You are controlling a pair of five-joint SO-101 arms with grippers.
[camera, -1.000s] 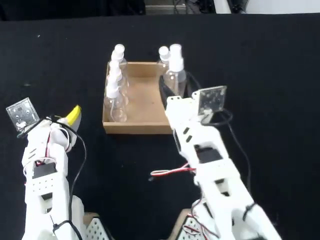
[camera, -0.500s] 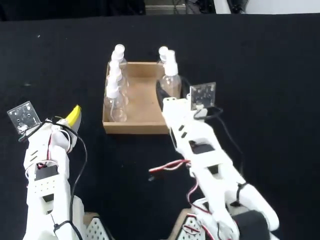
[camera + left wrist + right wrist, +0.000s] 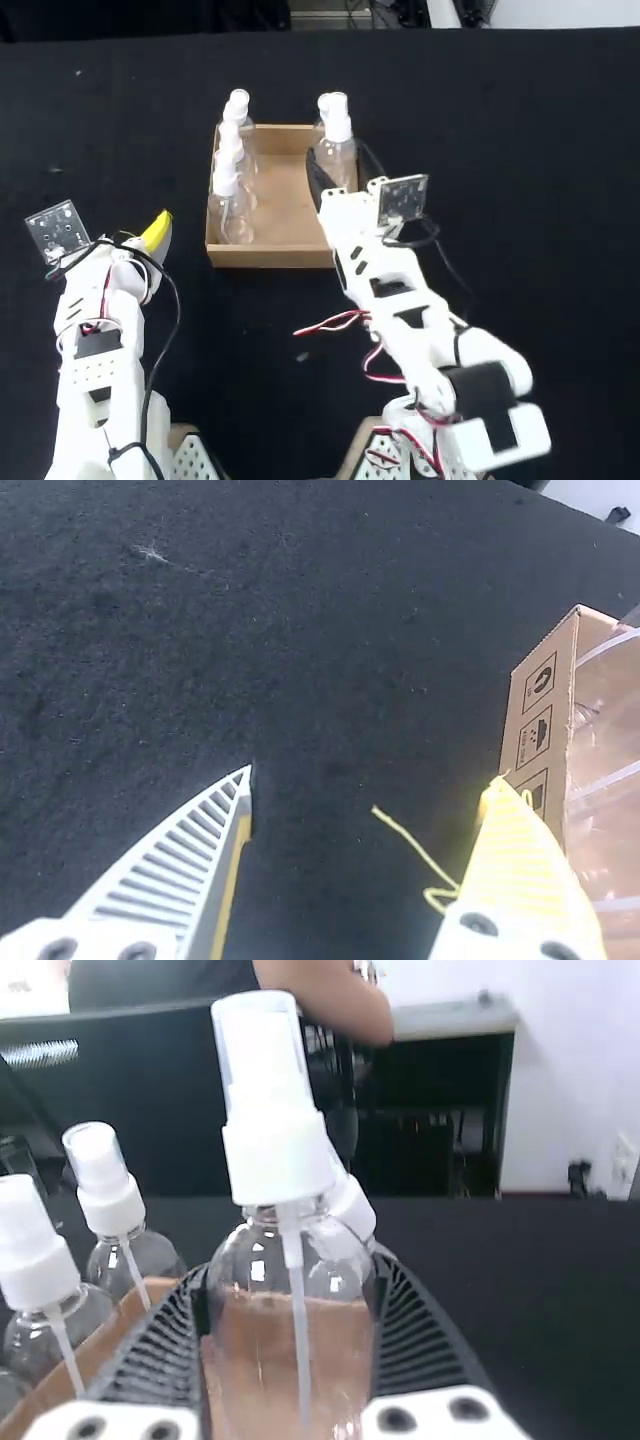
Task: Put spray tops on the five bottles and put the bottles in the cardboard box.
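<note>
Black cloth covers the worktop (image 3: 520, 150), and the task looks near its end. The last bottle (image 3: 290, 1330) stands upright between the fingers of the right gripper (image 3: 338, 176). The gripper is closed around the clear body below the shoulder, and the spray top (image 3: 270, 1110) is on. From above, the bottle sits at the right wall of the box (image 3: 285, 215), toward the far end. Its base is hidden by the gripper, so I cannot tell whether it rests on the box floor or hangs just over it.

It looks like empty, thin-walled plastic: light, smooth enough to slip, and likely to dent under a hard squeeze. Tall with the top on, it should tip easily, so the mid-body hold seems the right one. The top itself might turn or pull off if grabbed.

A second bottle (image 3: 325, 104) stands just behind it at the far right corner, seemingly inside the box. A row of bottles (image 3: 228, 185) lines the left wall, all topped. They overlap, so my count of three is not certain. How tightly any top is seated cannot be made out.

The left gripper (image 3: 370, 780) is spread wide over bare worktop just beside the box's left wall, holding nothing.
</note>
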